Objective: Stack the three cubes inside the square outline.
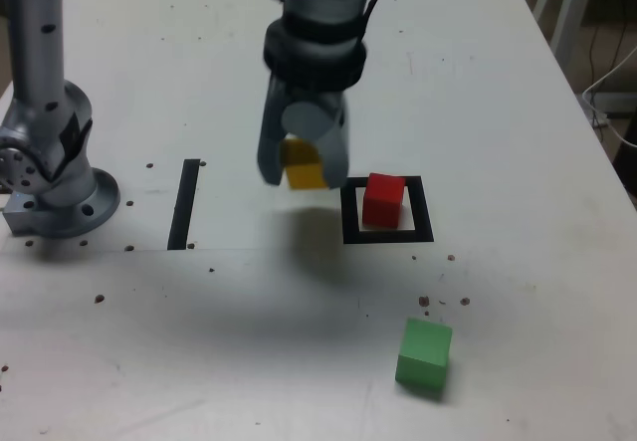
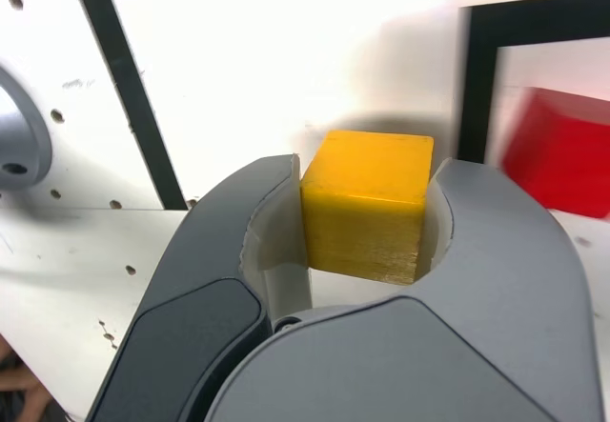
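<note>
- Can make out, at the left of the exterior view, a round grey arm base (image 1: 65, 205) on the white counter (image 1: 199, 341).
- Can see next, left of centre, a straight black strip (image 1: 184, 205) lying on the counter, slightly slanted.
- Can find the tool (image 1: 306, 165) near the middle, raised over the counter and clenched on the yellow cube (image 2: 367, 208), with fingers on two opposite sides and the lower part of the cube showing beneath them in the exterior view.
- Can spot a soft shadow (image 1: 320, 237) on the counter below the tool.
- Can see the thick black square outline (image 1: 425, 212) right of centre, just to the right of the held cube in the exterior view, with a white inside.
- Can place the red cube (image 1: 383, 202) within that outline, with white showing to its right.
- Can pick out the green cube (image 1: 425, 353) at the lower right, on the counter outside the outline, well apart from the red cube.
</note>
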Tool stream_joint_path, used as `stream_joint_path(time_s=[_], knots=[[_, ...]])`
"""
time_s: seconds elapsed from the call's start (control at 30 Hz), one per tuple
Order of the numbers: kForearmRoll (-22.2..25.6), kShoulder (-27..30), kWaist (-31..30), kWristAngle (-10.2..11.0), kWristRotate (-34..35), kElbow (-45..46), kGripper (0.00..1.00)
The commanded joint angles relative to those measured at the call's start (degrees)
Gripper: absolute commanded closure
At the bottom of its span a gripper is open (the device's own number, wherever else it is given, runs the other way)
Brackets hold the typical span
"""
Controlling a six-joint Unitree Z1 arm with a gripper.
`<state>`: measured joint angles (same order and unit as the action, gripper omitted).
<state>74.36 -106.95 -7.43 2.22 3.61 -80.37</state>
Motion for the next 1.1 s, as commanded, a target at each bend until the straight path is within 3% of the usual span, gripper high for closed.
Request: stream_joint_path(time_s=[0.0,0.23,0.7,1.07], knots=[[2.1,-0.6,0.0,0.5,-1.7,-3.1,0.73],[6.2,-3.8,0.0,1.1,-6.7,-10.8,0.73],[8.8,-9.3,0.0,0.9,-15.3,-18.9,0.73],[9.0,-11.8,0.0,1.0,-17.6,-20.6,0.73]])
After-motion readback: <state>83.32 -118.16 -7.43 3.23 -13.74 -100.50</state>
